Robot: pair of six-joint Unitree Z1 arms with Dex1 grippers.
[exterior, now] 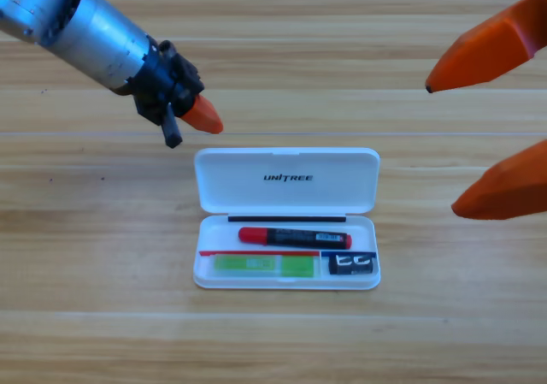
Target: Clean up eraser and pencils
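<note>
The white case [369, 230] lies open in the middle of the table, its lid [286, 197] folded back. Inside it, the red-and-black marker [295, 237] lies along the upper row. Below it, the translucent green pen [261, 265] lies at the left and the small dark eraser [352, 264] at the right. My left gripper [203, 115] hovers above and to the left of the lid, shut and holding nothing. My right gripper [443, 148] shows large at the right edge, open and empty, apart from the case.
The grey left arm [77, 20] slants in from the top-left corner. Bare wooden table [94, 298] surrounds the case on all sides.
</note>
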